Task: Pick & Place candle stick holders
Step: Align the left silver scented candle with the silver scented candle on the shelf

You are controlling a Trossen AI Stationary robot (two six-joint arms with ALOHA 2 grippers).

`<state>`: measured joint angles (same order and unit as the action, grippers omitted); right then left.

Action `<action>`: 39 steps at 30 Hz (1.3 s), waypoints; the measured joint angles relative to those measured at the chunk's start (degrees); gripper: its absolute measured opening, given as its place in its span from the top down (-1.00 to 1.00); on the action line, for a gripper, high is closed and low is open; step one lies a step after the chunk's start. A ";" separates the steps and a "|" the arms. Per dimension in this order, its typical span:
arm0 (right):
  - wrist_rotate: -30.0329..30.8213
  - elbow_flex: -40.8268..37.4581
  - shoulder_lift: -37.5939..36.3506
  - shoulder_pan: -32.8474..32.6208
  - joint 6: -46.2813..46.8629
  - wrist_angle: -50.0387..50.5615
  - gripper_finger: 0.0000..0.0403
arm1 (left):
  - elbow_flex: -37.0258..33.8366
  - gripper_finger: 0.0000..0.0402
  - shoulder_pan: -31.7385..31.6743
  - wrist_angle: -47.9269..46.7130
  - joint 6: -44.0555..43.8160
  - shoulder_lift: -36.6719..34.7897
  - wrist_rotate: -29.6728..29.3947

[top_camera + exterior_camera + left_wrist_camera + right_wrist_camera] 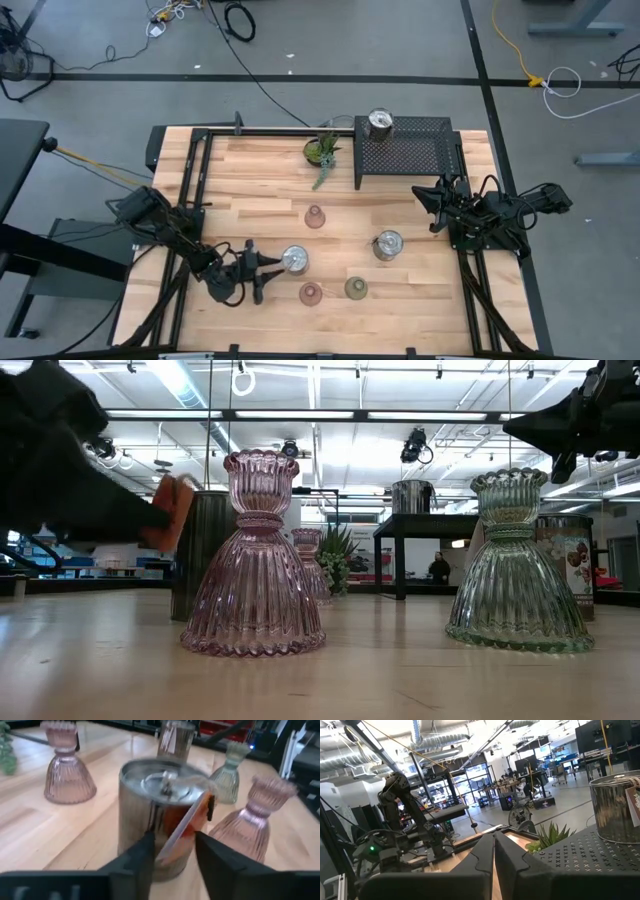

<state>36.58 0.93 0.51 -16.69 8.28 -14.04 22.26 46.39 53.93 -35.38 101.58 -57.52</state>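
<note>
A shiny silver holder (pixel 295 260) with an orange tag (pixel 186 822) stands on the table at the near left. My left gripper (pixel 268 270) is open just left of it, and the left wrist view shows its fingers (pixel 145 857) level in front of the holder's wall (pixel 140 815). I see no touch. A second silver holder (pixel 388 244) stands mid-right, a third (pixel 380 124) on the black mesh rack (pixel 410 150). Pink glass holders stand at centre (pixel 315 216) and near edge (pixel 311 293), beside an olive-green one (pixel 356 288). My right gripper (pixel 420 196) is shut and empty above the table's right side.
A small green potted plant (pixel 322 150) stands left of the rack at the far edge. Black frame rails (pixel 192 190) run along the table's left and right sides. A bare stretch of wood (pixel 260 180) lies at the far left.
</note>
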 joint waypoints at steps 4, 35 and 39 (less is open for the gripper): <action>0.00 0.00 0.00 0.00 0.00 0.00 0.91 | 1.17 -0.26 0.15 0.06 3.43 -2.09 -1.16; 0.00 -0.01 0.00 -0.02 0.01 0.02 0.91 | 41.14 -0.84 -25.76 -103.39 -5.37 -28.05 29.67; 0.02 0.00 0.00 -0.02 0.00 0.06 0.91 | 49.25 -0.84 -28.67 -103.65 0.07 -22.78 37.53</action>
<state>36.59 0.93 0.51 -16.71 8.27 -13.98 71.51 17.72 -49.72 -35.31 78.80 -19.98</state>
